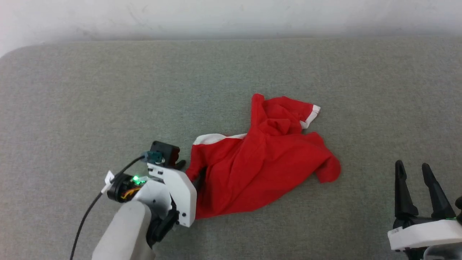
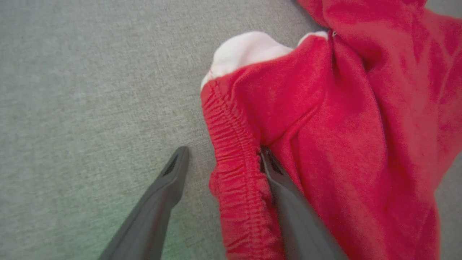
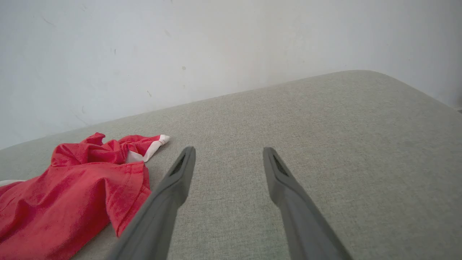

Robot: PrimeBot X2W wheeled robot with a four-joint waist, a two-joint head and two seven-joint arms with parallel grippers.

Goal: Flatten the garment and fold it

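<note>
**Operator:** Where are the shorts, and what have my claws got?

**Spotter:** The red shorts [image 1: 260, 162] lie in a crumpled heap on the grey table [image 1: 108, 90], a little to your right of its middle. Your left claw [image 2: 224, 153] is spread and straddles the gathered elastic waistband [image 2: 231, 119]. One finger rests on bare table, the other is tucked against the red cloth on the band's other side. It pinches nothing yet. Your right claw [image 1: 412, 166] is spread too, over bare table and well apart from the shorts.

**Operator:** How do I make this grab a good one?

**Spotter:** I'd close on the waistband itself, not on the loose jersey beside it. The ribbed band should hold, while the soft cloth will likely slide out. Keep the outer fingertip low on the table so the band can't roll away as you shut. Before you pull, bring your right claw to a far corner, or the whole heap may just drag along.

**Operator:** Which way does it lie?

**Spotter:** In the head view its long axis runs on a diagonal. It goes from the waistband end by your left claw up to the white-banded hem [image 1: 311, 115] at the far right. Another white strip [image 1: 216, 138] edges the far side near your left claw.
</note>
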